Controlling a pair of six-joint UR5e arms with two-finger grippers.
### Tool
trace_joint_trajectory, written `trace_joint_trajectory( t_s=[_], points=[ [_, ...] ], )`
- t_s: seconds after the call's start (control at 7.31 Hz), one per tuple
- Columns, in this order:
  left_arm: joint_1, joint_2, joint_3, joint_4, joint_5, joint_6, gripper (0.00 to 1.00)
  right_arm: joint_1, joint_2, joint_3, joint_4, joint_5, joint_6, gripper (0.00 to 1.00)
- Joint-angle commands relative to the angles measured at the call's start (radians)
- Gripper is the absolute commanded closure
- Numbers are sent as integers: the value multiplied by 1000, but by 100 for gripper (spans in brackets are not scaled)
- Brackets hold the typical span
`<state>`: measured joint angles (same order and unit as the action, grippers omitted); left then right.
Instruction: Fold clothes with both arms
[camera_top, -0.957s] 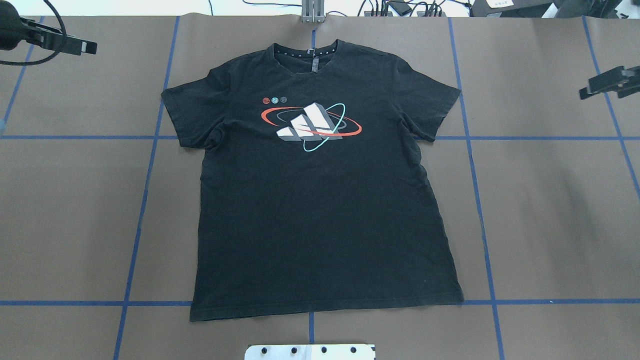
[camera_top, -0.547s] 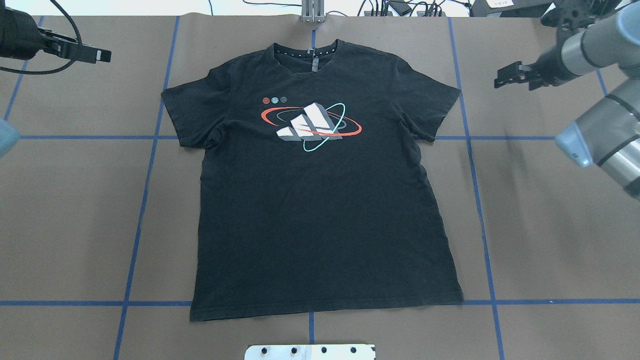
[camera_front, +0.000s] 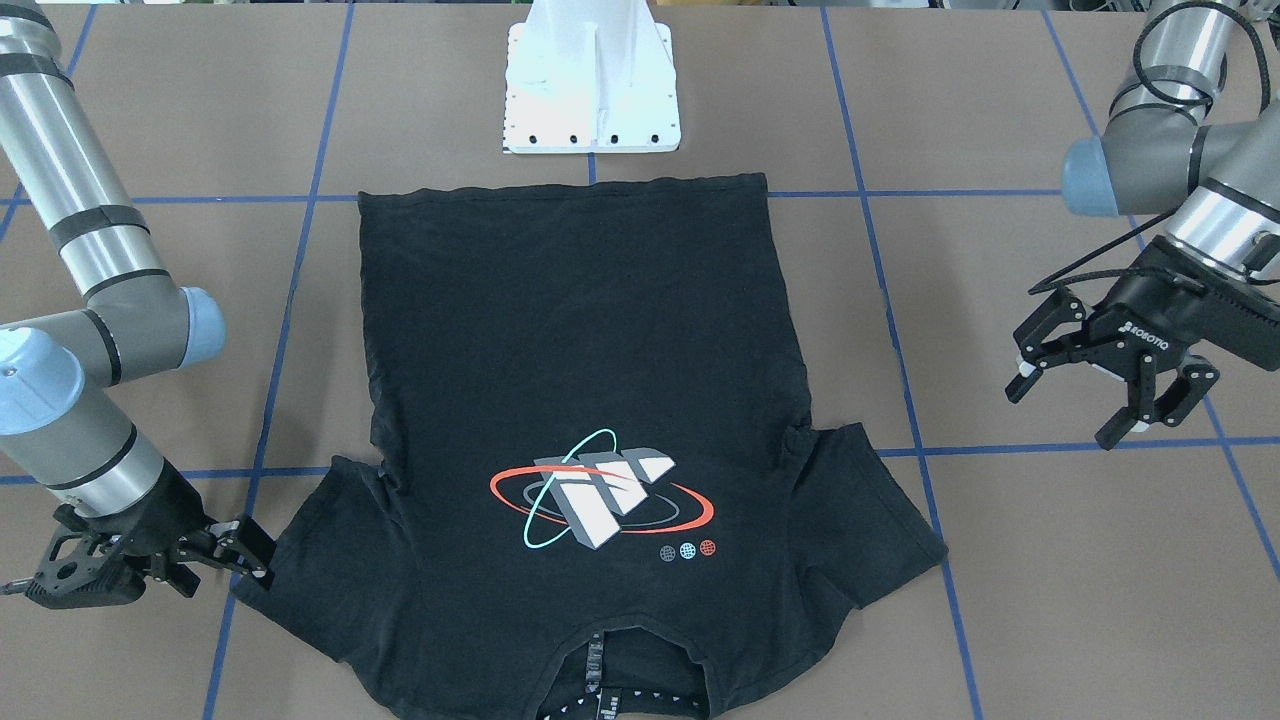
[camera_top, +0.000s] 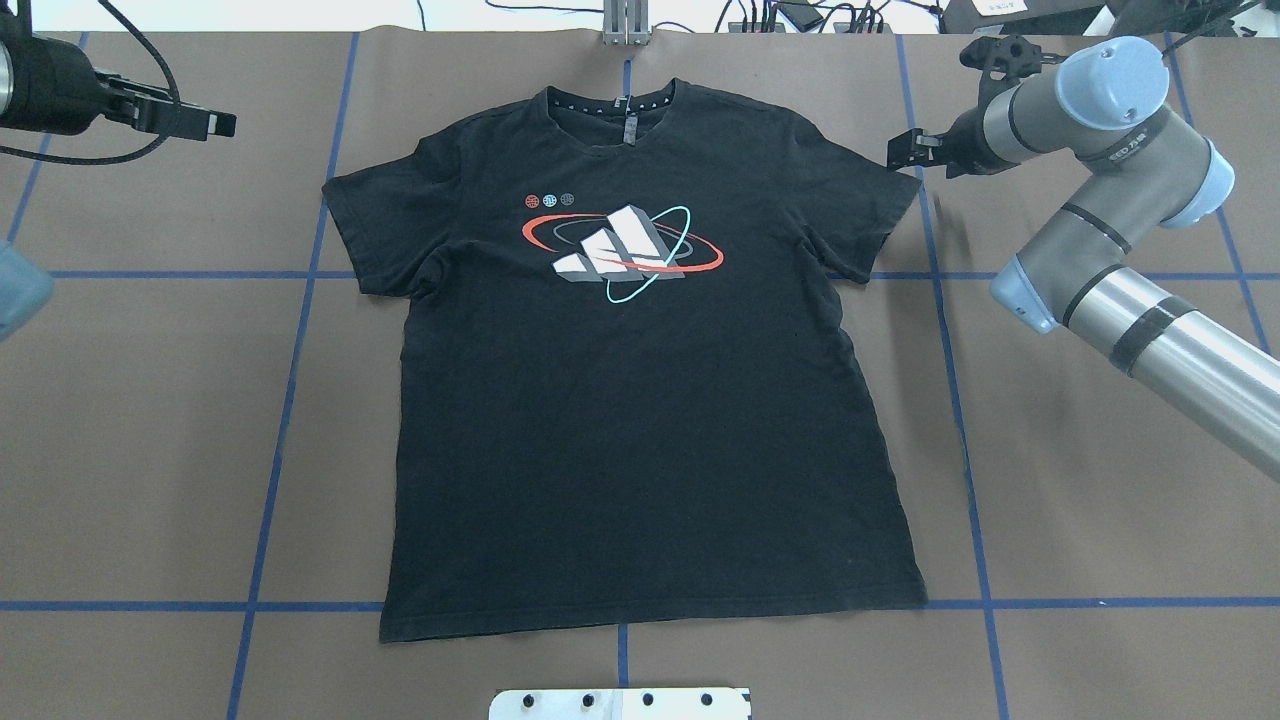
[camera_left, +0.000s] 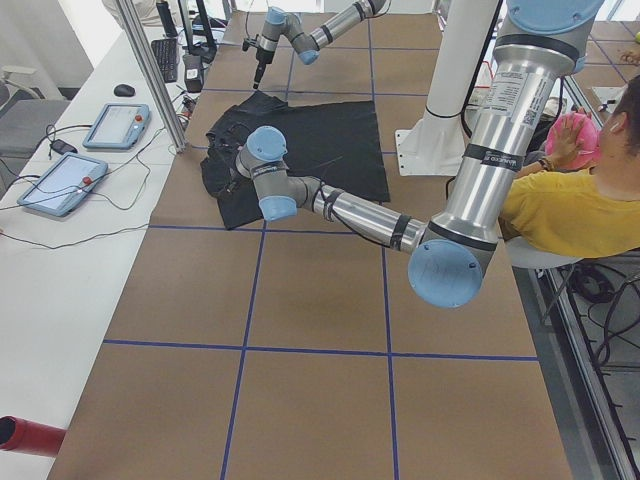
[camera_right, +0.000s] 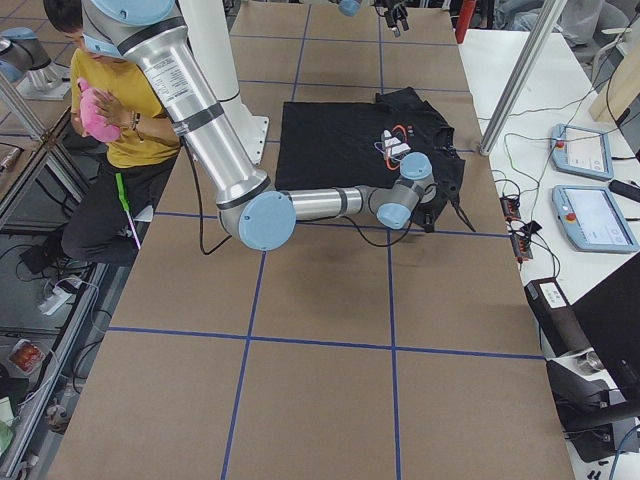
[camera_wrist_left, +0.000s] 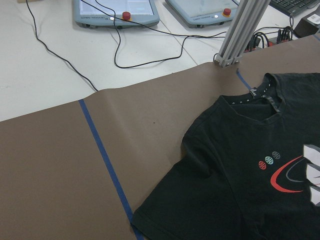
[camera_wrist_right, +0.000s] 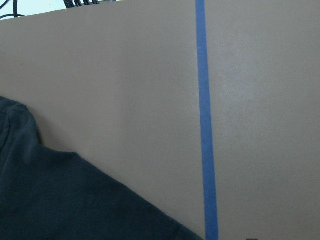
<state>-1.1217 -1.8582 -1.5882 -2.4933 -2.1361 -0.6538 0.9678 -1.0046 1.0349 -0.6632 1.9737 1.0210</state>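
The black T-shirt (camera_top: 640, 420) lies flat and face up on the brown table, collar at the far side, with its chest graphic (camera_top: 620, 250) showing. It also shows in the front view (camera_front: 580, 330). My right gripper (camera_top: 903, 150) hovers just beside the outer edge of the sleeve on the overhead view's right. In the front view it (camera_front: 252, 552) looks open and empty. The right wrist view shows that sleeve's edge (camera_wrist_right: 60, 200) and bare table. My left gripper (camera_front: 1068, 410) is open and empty, well off the other sleeve (camera_wrist_left: 165, 210); in the overhead view it (camera_top: 215, 123) is at the far left.
The white base block (camera_top: 620, 702) sits at the near table edge below the hem. Blue tape lines (camera_top: 950, 350) grid the brown cover. A metal post (camera_top: 625, 22), cables and control tablets (camera_wrist_left: 117, 12) lie beyond the far edge. A seated person (camera_left: 570, 200) is beside the robot.
My right arm has swept in from the right edge to the sleeve's outer edge. My left gripper has edged slightly toward the shirt. The shirt has not moved.
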Motion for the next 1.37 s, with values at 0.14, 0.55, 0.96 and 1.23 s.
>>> trace_joint_trajectory(
  t_s=[0.14,0.55,0.96,1.23],
  points=[
    [3,1,2,-1,1,-1,0,-18,7,-32,7,-26,2,32],
    [3,1,5,-2,1,-1,0,-23,8,-33,7,-35,2,49],
    [3,2,5,-1,1,-1,0,-24,15,-33,5,-35,1,100],
    [5,4,5,-3,1,-1,0,-21,23,-23,7,-33,4,100]
  ],
)
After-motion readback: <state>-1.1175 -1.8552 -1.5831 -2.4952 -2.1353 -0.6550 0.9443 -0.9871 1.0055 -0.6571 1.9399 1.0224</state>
